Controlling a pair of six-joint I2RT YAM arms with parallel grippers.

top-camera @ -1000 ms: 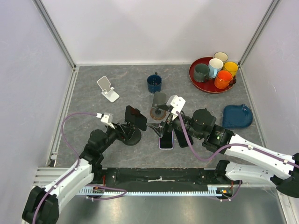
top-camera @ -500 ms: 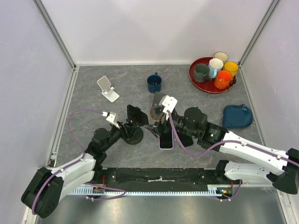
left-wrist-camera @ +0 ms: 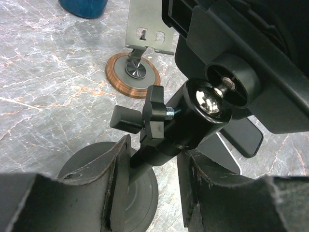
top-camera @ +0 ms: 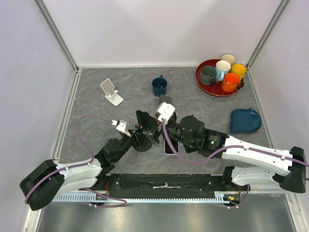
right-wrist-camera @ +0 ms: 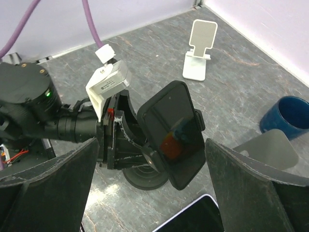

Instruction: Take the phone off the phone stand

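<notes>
The phone (right-wrist-camera: 174, 130), dark-screened, sits clamped in a black phone stand (left-wrist-camera: 207, 104) with a ball joint and a round base (top-camera: 141, 143). My left gripper (left-wrist-camera: 152, 188) is closed round the stand's stem just under the ball joint, one finger (left-wrist-camera: 116, 183) on each side. In the top view it (top-camera: 134, 137) reaches in from the left. My right gripper (right-wrist-camera: 149, 145) faces the phone's screen, wide open, its fingers (right-wrist-camera: 251, 188) well apart on either side and touching nothing. Seen from above, the phone (top-camera: 146, 124) stands tilted between the two wrists.
A second phone (top-camera: 171, 146) lies flat just right of the stand's base. A grey stand on a round wooden foot (left-wrist-camera: 140, 72) is behind it. A white stand (top-camera: 112, 92), a blue mug (top-camera: 159, 86), a red tray (top-camera: 200, 77) of cups and a blue cloth (top-camera: 245, 120) sit further off.
My left gripper has pushed forward and closed on the stand's stem. The right arm has swung left, bringing its open jaws up to the phone.
</notes>
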